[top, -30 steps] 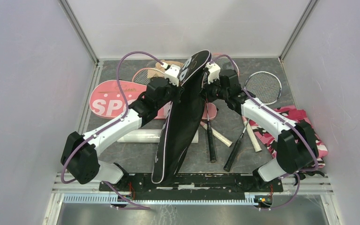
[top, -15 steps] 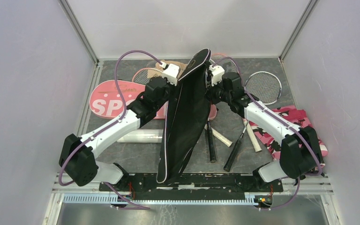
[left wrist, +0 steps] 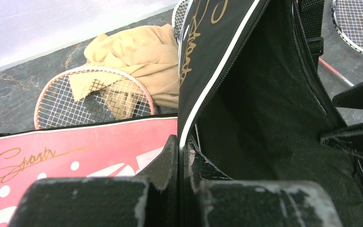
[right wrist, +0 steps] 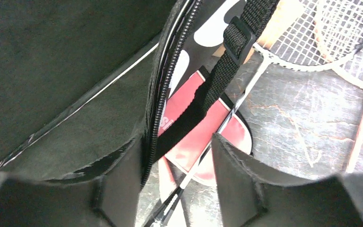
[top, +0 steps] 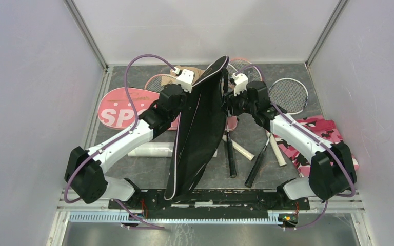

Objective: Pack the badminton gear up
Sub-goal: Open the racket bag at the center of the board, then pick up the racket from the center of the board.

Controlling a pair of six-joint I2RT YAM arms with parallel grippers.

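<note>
Top cam: we hold the black cover (top: 200, 133) up off the table (top: 149, 171) btwn both arms, wide end high at the back, narrow end down by the bases. L gripper (top: 191, 90) is on its left lip and R gripper (top: 229, 98) at the right lip, so the mouth gapes, prob so a racket can go in. Pink cover (top: 119, 110) lies flat at left, white tube (top: 151, 149) just in front of it, partly under the L arm. Loose rackets (top: 287, 95) lie right of the black cover, handles fanned toward the bases. None inside yet as far as we see. Camo cloth (top: 320, 138) is at far right.

L wrist cam: fingers (left wrist: 163, 165) are clenched on the piped lip of the black cover, no gap showing. Lining is bare where visible. Pink-framed racket (left wrist: 92, 101) sits behind, tan cloth (left wrist: 137, 52) lying under part of its head.

R wrist cam: fingers (right wrist: 246, 175) stand parted, table visible btwn them. Zip edge (right wrist: 165, 94) and strap (right wrist: 220, 75) run down through the gap against one finger. Looks hooked, not pinched. We judge that side could slip if pulled wider.
</note>
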